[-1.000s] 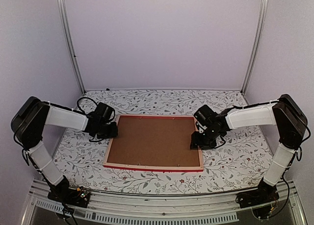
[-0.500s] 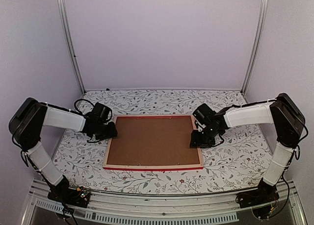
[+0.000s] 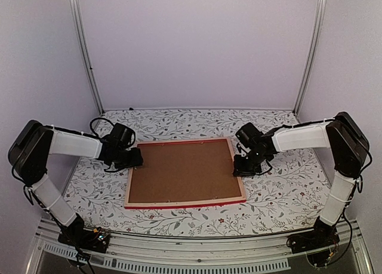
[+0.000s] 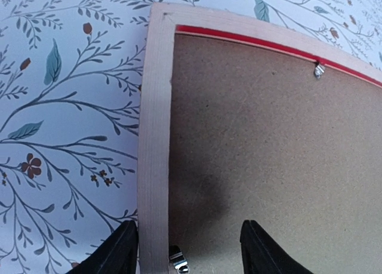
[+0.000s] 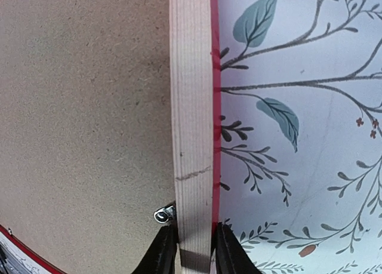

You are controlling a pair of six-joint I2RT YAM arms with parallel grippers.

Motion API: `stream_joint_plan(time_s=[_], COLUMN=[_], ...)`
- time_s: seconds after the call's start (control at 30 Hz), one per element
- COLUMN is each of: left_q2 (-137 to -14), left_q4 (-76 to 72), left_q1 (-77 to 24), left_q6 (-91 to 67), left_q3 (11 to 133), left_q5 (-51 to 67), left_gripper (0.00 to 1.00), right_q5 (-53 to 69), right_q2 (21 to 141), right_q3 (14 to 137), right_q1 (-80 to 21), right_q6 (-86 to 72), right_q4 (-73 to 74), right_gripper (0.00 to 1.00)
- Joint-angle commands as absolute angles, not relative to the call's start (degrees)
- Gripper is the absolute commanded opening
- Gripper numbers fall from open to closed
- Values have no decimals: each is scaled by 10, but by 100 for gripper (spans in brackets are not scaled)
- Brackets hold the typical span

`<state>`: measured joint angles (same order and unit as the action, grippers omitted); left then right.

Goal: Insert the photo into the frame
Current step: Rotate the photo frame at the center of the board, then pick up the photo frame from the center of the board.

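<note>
Now | left gripper [image 4: 188,249] wide | right gripper [image 5: 194,250] pinches frame [image 5: 191,107] | backing board [image 3: 182,169] inside

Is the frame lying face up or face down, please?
Face down: the frame shows its pale wood back, with the brown backing board uppermost.

Nothing in any view can be read: no lettering, label, brand mark or number. The frame [image 3: 185,202] shows only bare wood grain on its pale rail, the brown backing board [image 3: 182,171] is plain, and the tablecloth [image 3: 280,190] carries a printed pattern of leaves and flowers with no words. Near the lower left corner of the top view, a small circuit board [image 3: 98,235] may bear markings, but it is too small to tell.
</note>
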<state>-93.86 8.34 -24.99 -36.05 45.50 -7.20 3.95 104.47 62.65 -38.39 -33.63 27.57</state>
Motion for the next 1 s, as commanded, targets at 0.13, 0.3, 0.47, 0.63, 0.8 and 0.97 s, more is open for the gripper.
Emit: stream_joint_plan(time_s=[0.13,0.3,0.47,0.63,0.8,0.97], left_q2=[-858,-810,-800,-854,-921,-988], left_q4=[133,145,113,107,130,148], left_q1=[-256,-274,-350,-450,-522,-572], left_q6=[-293,-256,-211,-147,-87,-43], left_q3=[462,462,469,511,566,622], left_q5=[-111,-114,-46,-20,13,47], left_gripper=[74,80,87,89,89,89], right_q5=[35,22,12,-20,-44,-38], right_q2=[1083,1094,1112,1129,1104,1049], right_q3=[652,676,713,778,793,747], right_q1=[-362,-339,-300,-277,-276,-276], right_q6=[-305,-283,-253,-212,-193,-201], right_q4=[279,287,296,318,339,336], right_gripper=[16,14,16,33,54,62])
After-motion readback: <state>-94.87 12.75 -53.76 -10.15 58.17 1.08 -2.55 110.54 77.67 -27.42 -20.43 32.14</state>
